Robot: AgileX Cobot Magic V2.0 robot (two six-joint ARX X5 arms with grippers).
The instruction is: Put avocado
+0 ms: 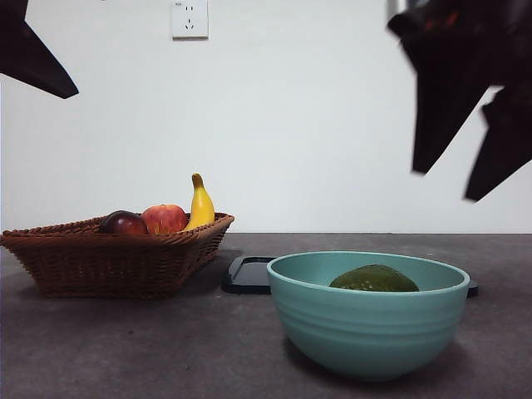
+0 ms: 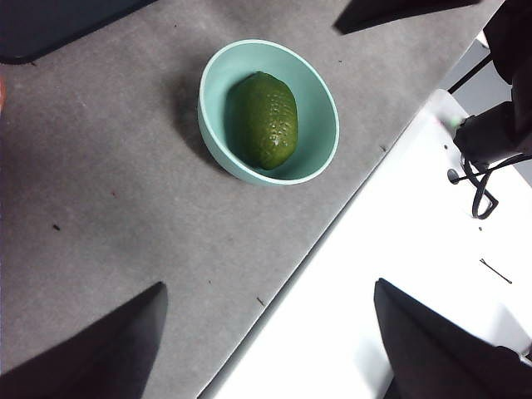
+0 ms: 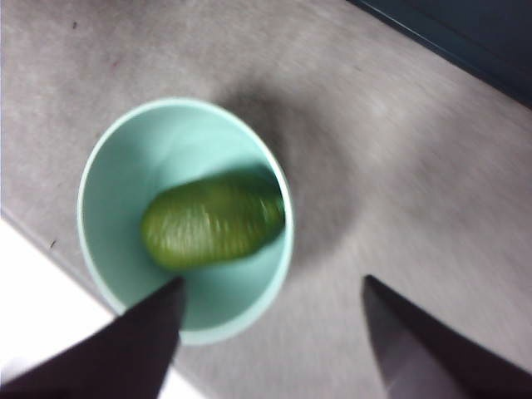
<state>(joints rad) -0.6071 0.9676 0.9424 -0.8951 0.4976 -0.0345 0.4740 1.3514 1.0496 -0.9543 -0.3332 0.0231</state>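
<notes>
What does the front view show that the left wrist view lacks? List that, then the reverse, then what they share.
Only the front view: a wicker basket holding a dark red fruit, an apple and a banana, plus a wall socket.
Only the left wrist view: the white surface beside the grey table.
Both: the avocado lying in the teal bowl.

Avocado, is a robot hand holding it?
No. The avocado lies in the bowl. Both the left gripper and right gripper are open, holding nothing.
</notes>
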